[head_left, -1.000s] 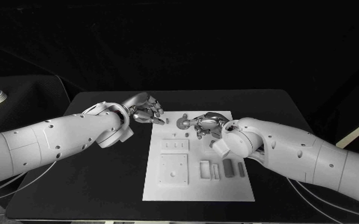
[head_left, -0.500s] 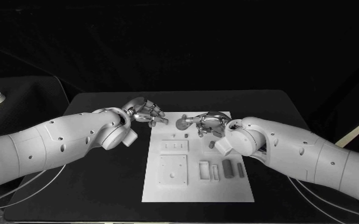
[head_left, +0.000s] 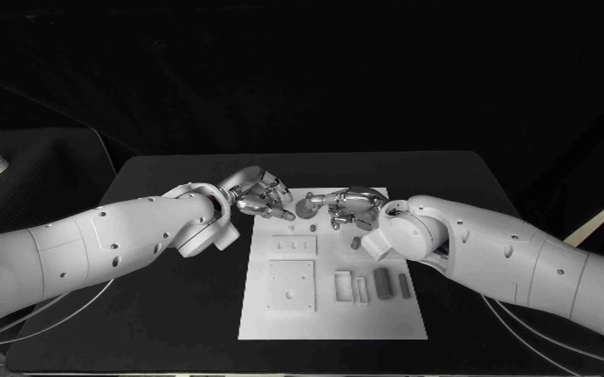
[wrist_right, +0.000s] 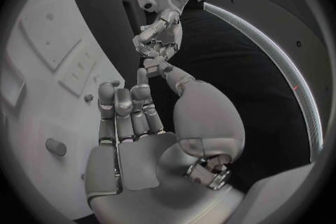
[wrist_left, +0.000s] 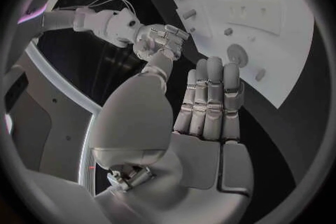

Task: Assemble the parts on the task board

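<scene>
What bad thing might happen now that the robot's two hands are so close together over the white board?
The left hand and right hand nearly meet at the far end of the board, so their fingers might bump. Small grey parts lie loose nearer the robot; the right arm above them might knock them.

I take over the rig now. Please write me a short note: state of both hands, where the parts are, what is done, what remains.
Left hand: open, holds nothing, over the far left corner of the white task board.
Right hand: over the board's far edge; whether it holds anything cannot be told.
Small round grey part lies between the hands; grey bar-shaped parts lie near the board's right edge.
Done: cannot tell.
Left: assembling the remaining parts.
</scene>
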Controlling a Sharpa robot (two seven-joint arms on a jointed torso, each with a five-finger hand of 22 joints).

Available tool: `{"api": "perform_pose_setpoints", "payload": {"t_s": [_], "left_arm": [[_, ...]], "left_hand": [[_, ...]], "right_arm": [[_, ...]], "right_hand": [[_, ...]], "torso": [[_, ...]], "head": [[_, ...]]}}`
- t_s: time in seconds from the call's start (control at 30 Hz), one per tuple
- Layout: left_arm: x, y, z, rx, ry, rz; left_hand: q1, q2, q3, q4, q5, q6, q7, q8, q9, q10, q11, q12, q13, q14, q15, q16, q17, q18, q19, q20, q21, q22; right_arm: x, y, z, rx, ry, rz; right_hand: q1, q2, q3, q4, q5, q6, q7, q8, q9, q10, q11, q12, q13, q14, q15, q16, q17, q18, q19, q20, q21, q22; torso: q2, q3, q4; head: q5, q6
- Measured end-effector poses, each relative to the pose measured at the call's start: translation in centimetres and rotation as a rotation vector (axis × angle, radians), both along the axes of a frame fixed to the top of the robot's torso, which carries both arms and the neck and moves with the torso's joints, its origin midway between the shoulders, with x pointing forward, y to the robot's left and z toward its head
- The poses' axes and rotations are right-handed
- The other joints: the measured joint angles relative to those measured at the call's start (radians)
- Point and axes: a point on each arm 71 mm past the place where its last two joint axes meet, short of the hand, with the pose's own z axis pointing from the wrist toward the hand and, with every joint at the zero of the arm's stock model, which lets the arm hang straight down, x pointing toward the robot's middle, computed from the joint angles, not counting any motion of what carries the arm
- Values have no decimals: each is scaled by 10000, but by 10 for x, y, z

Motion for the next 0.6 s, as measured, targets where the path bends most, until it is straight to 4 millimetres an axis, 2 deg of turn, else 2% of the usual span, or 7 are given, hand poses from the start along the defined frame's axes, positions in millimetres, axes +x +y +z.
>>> {"api": "perform_pose_setpoints", "payload": {"t_s": [0.07, 0.1, 0.13, 0.23, 0.37, 0.5, 0.6], "left_arm": [[0, -3, 2, 209, -455, -128], [0, -4, 3, 296, -631, -171], [1, -5, 3, 406, -837, -225], [1, -8, 5, 610, -1216, -363], [-1, -12, 6, 735, -1552, -564], [-3, -14, 7, 667, -1639, -738], [-4, -15, 7, 588, -1635, -828]], "left_hand": [[79, 1, -130, 73, 0, 212, 62, 73, 26, 163, -23, 536, 278, 200, -134, 229, 362, 2, 256, -65, 225, 93], [79, 1, -229, 172, 0, 399, 106, 133, 74, 292, -86, 1022, 534, 327, -226, 565, 748, 25, 508, -143, 486, 208], [79, 1, -290, 233, 0, 506, 141, 135, 107, 346, -140, 1301, 686, 380, -279, 778, 972, 98, 639, -180, 628, 273], [16, 65, -430, 373, 0, 623, 231, 185, 160, 485, -174, 1823, 973, 465, -364, 1190, 1390, 186, 802, -303, 906, 398], [-198, 110, -481, 569, 0, 713, 214, 185, 189, 485, -174, 2056, 1104, 465, -364, 1385, 1597, 194, 818, -319, 1018, 454], [-399, 266, -371, 874, 0, 887, 40, 284, 257, 476, -183, 2197, 1189, 404, -424, 1538, 1802, 193, 869, -369, 1104, 494], [-444, 310, -314, 1003, 0, 912, 15, 302, 263, 430, -229, 2197, 1189, 373, -454, 1577, 1879, 194, 869, -370, 1104, 498]], "right_arm": [[-1, 1, 0, 58, 47, 48], [-1, 1, 0, 80, 64, 70], [-2, 3, 1, 109, 81, 102], [-4, 6, 1, 184, 126, 196], [-5, 6, 0, 213, 183, 245], [-4, 5, -1, 199, 201, 238], [-4, 5, -1, 193, 209, 240]], "right_hand": [[0, 0, 0, 0, 0, 0, 0, 0, 0, 0, 0, 0, 0, -2, -1, 0, 0, 0, 0, 0, 0, 0], [0, 0, 0, 0, -1, 0, 0, 0, 0, 0, 0, 0, 0, -2, 0, 0, 0, 0, 0, 0, 0, 0], [0, 0, 0, 1, -1, 0, 0, 0, 0, 0, 0, 0, 0, -3, 0, 0, 0, 0, 0, 0, 0, 0], [0, 0, 1, 1, -2, 0, 0, 0, 0, -1, 0, 0, -7, -4, 0, 0, 0, 0, 0, 0, 0, -5], [0, 0, 0, 0, -1, 0, 0, 0, 0, -1, 1, 0, -10, -5, 3, 0, -9, 0, 0, 0, 0, -10], [0, 0, 0, 0, 38, 0, 0, 0, 0, -1, 1, 0, -9, -7, 5, 0, -9, 0, 0, 0, 0, -10], [0, 0, 0, 0, 40, 0, 0, 0, 0, -1, 1, 0, -9, -17, 15, 0, -9, -1, 0, 0, 0, -9]], "torso": [[0, 0, -4], [0, 0, -5], [0, 0, -4], [0, 5, -10], [0, 5, -11], [-1, 6, -11], [-1, 10, -10]], "head": [[-15, -7], [-20, -8], [-25, -9], [-33, -18], [-34, -29], [-37, -35], [-26, -42]]}}
